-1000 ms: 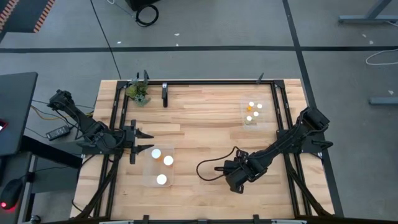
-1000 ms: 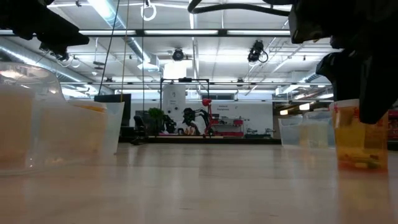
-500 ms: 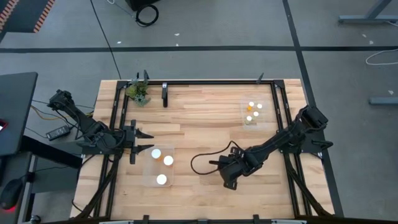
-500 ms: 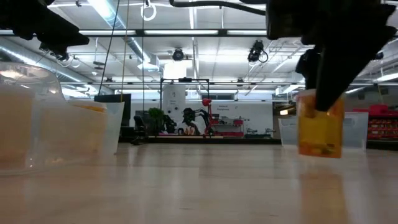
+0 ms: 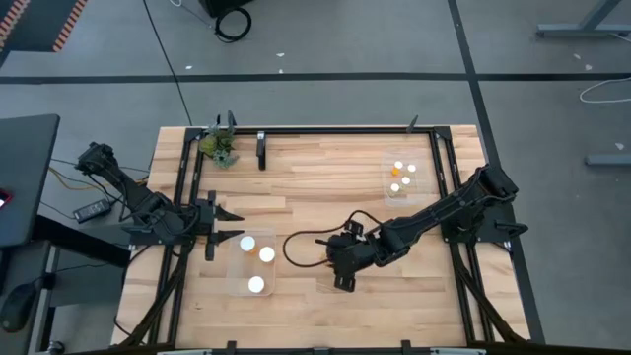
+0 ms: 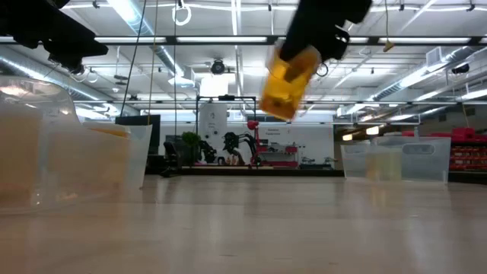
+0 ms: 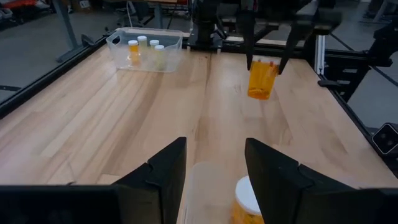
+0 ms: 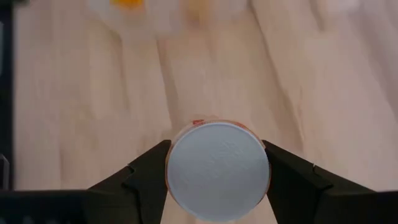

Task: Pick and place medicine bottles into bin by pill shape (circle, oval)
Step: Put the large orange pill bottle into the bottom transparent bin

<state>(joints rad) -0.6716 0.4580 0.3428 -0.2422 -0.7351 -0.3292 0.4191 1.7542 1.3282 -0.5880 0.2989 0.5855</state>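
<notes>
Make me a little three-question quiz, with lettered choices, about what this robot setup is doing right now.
1. Where is the carried bottle?
A. Lifted off the table
B. Lying flat on the wood
C. Beside the plant

2. How many white caps show in the left bin?
A. One
B. Three
C. Six

3. How is the right gripper?
A. Open, empty
B. Shut on a bottle
C. Resting in a bin

Answers:
1 A, the low view shows it hanging above the tabletop.
2 B, three caps count from above.
3 B, its wrist view shows both fingers against the cap.
</notes>
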